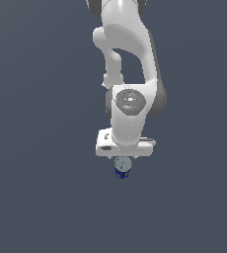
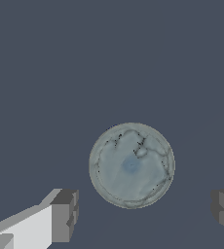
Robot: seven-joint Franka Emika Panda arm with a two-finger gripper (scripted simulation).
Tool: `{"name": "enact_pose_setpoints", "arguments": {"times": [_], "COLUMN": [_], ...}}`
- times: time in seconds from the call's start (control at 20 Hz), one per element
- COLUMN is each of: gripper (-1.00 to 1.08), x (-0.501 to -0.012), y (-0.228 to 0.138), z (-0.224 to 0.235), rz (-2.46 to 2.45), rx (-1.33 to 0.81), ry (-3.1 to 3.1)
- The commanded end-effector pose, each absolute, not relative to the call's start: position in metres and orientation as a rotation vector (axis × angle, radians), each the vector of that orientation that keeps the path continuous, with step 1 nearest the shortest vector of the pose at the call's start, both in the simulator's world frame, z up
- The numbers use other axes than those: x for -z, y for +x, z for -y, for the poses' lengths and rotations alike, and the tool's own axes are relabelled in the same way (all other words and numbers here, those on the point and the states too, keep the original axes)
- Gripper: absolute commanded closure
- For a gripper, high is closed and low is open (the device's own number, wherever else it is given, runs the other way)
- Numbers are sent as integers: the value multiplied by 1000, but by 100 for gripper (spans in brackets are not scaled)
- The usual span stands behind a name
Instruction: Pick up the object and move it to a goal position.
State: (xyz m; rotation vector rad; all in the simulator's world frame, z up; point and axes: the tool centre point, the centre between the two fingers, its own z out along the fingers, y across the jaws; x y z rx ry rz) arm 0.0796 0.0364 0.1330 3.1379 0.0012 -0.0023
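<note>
The surface that carries everything is a flat, unbroken slate-grey floor point(image 1: 31, 197); no edge or corner of it shows in either view, so places can only be given relative to the arm. The white arm point(image 1: 130, 64) reaches down from the top of the exterior view and ends in the tool point(image 2: 143, 214), whose broad white body hides its fingers in that view. The can point(image 1: 122, 168) stands upright on the floor right at the tool's lower rim in the exterior view, its dark blue body partly covered and only its pale round top and a sliver of blue showing.

In the wrist view the can's silvery lid is seen from straight above, and the two grey fingertips point(image 2: 65, 214) stand wide apart, released and holding nothing, with the can off the line between them rather than in the gap.

The step in hand looks like alignment before descent. To do it well, shift the tool sideways until the lid sits midway between the fingertips, then lower it straight down so the pads meet the blue wall below the lid, and clench only then.

One fingertip is cut off by the frame's edge. The tool's height above the can cannot be judged, and no goal marker is visible.
</note>
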Motion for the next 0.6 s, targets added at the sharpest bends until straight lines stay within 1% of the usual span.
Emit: {"name": "enact_pose_setpoints", "arguments": {"times": [0.0, 0.55], "gripper": [-92, -92], "x": [-129, -121], "y": [86, 91], "z": [-38, -40], "rz": [0, 1], "rx": [1, 1], "ry": [3140, 3141]}}
